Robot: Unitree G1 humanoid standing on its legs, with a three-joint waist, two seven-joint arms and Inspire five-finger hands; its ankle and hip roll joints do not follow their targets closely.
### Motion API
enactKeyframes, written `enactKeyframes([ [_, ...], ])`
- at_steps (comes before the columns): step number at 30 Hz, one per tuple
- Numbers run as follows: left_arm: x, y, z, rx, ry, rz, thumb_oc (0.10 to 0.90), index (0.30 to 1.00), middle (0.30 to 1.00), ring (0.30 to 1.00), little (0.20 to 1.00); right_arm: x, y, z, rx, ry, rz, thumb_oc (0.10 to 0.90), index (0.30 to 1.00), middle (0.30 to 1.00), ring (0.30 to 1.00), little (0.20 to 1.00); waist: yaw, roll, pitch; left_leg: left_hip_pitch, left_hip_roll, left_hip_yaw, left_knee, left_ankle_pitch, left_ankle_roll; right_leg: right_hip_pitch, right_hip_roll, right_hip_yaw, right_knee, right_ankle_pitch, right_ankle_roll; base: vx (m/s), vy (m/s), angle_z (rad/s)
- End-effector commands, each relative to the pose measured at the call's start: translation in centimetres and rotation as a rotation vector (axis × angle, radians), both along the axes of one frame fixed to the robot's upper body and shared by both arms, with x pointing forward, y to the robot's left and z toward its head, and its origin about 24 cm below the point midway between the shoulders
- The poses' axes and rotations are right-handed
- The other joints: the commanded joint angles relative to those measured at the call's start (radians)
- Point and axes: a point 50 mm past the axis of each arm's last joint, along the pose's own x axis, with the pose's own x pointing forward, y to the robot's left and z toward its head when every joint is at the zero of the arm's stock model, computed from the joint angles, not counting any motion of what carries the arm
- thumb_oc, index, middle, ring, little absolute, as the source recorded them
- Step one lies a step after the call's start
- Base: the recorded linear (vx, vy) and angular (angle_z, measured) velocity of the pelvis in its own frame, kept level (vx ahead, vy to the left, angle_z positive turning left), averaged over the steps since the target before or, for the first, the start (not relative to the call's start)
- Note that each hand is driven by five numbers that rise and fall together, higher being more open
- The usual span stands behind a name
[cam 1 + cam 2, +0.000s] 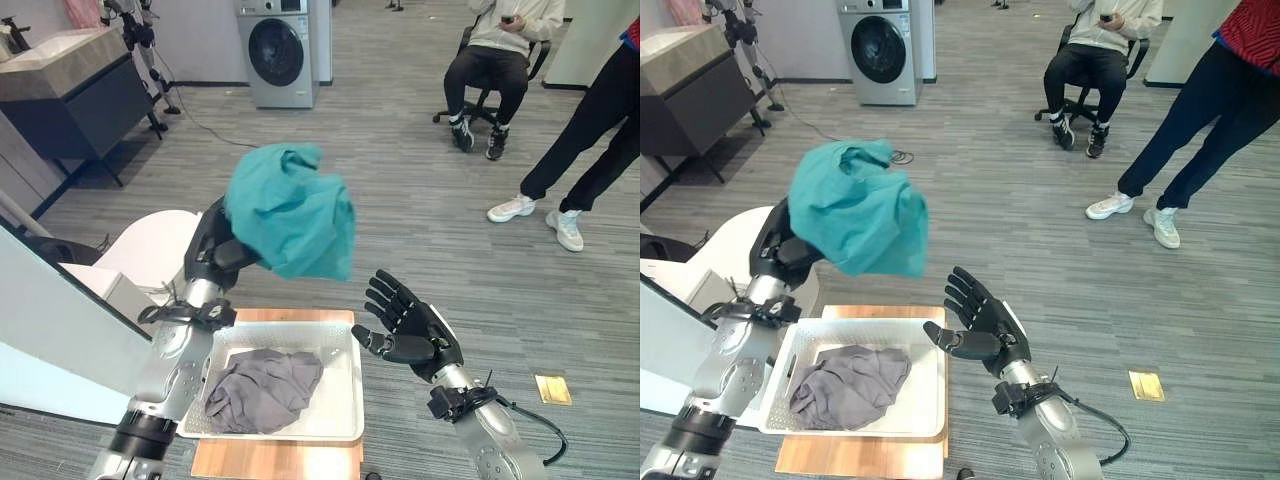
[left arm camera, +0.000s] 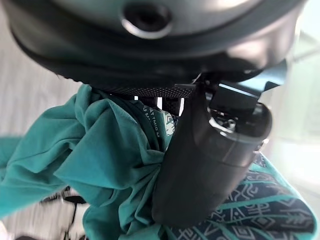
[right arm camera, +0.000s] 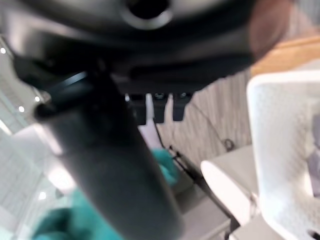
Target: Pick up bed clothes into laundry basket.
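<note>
Left hand (image 1: 215,250) clutched crumpled teal cloth (image 1: 290,212) above white mesh laundry basket (image 1: 342,400) holding grey garment (image 1: 265,388); right hand (image 1: 412,327) spread empty beside basket.

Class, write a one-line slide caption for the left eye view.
Left hand lifts teal cloth above white basket holding grey cloth; right hand open.

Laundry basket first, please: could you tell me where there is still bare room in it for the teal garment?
The white laundry basket is bare along its right side and far edge. Its left and middle are crowded by the grey garment. The left hand holds the teal garment above; the open right hand hovers beside the basket's right rim.
</note>
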Motion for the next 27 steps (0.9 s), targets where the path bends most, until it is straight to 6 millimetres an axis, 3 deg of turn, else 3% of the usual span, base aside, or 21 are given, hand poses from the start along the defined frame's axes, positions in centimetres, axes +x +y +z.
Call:
enactKeyframes([
  [1, 0.0, 1.0, 5.9, 0.017, -0.305, 0.042, 0.400, 0.300, 0.300, 0.300, 0.300, 1.6, 0.4, 3.8, 0.037, -0.225, 0.009, 0.800, 0.900, 0.900, 0.900, 0.900, 0.014, -0.033, -0.060, 0.090, 0.016, -0.021, 0.063, -0.167, -0.061, 0.029, -0.068, 0.018, -0.102, 0.012, 0.098, 0.03, 0.043, -0.02],
  [5, -0.4, 2.1, 5.8, 0.054, -0.296, 0.082, 0.400, 0.300, 0.300, 0.300, 0.300, 1.7, 0.1, 3.9, 0.030, -0.229, -0.003, 0.800, 0.900, 0.900, 0.900, 0.900, 0.020, -0.037, -0.062, 0.092, 0.014, -0.028, 0.058, -0.170, -0.058, 0.030, -0.068, 0.020, -0.103, 0.010, 0.100, 0.02, 0.028, -0.03],
  [9, -0.8, 3.2, 5.6, 0.241, -0.255, 0.093, 0.400, 0.300, 0.300, 0.300, 0.300, 1.6, -0.1, 3.5, 0.019, -0.207, 0.001, 0.800, 0.900, 0.900, 0.900, 0.900, 0.024, -0.036, -0.060, 0.092, 0.011, -0.046, 0.060, -0.175, -0.053, 0.030, -0.069, 0.022, -0.091, -0.003, 0.100, 0.02, 0.018, 0.03],
  [10, -1.1, 3.7, 5.4, 0.443, -0.223, 0.089, 0.400, 0.300, 0.300, 0.300, 0.300, 1.4, -0.4, 3.3, 0.006, -0.204, 0.005, 0.800, 0.900, 0.900, 0.900, 0.900, 0.027, -0.033, -0.054, 0.092, 0.009, -0.052, 0.058, -0.176, -0.051, 0.025, -0.069, 0.020, -0.080, -0.007, 0.101, 0.00, 0.017, 0.08],
  [13, -1.1, 4.1, 5.2, 0.686, -0.187, 0.081, 0.400, 0.300, 0.300, 0.300, 0.300, 1.1, -0.7, 3.1, -0.007, -0.197, 0.002, 0.800, 0.900, 0.900, 0.900, 0.900, 0.029, -0.034, -0.048, 0.087, 0.009, -0.058, 0.059, -0.176, -0.052, 0.019, -0.068, 0.016, -0.072, -0.011, 0.102, 0.00, -0.001, 0.07],
  [22, -1.6, 5.4, 5.5, 0.851, -0.185, 0.158, 0.400, 0.300, 0.300, 0.300, 0.300, 0.8, -1.3, 3.1, -0.018, -0.202, -0.023, 0.800, 0.900, 0.900, 0.900, 0.900, 0.035, -0.035, -0.045, 0.087, 0.013, -0.069, 0.047, -0.173, -0.055, 0.022, -0.065, 0.000, -0.082, -0.015, 0.104, 0.01, -0.012, 0.06],
  [27, -2.4, 6.4, 7.0, 0.942, -0.220, 0.192, 0.400, 0.300, 0.300, 0.300, 0.300, 0.4, -1.7, 2.7, -0.019, -0.181, -0.032, 0.800, 0.900, 0.900, 0.900, 0.900, 0.045, -0.029, -0.044, 0.092, 0.016, -0.081, 0.035, -0.167, -0.061, 0.032, -0.063, -0.014, -0.090, -0.018, 0.103, 0.00, -0.017, 0.03],
])
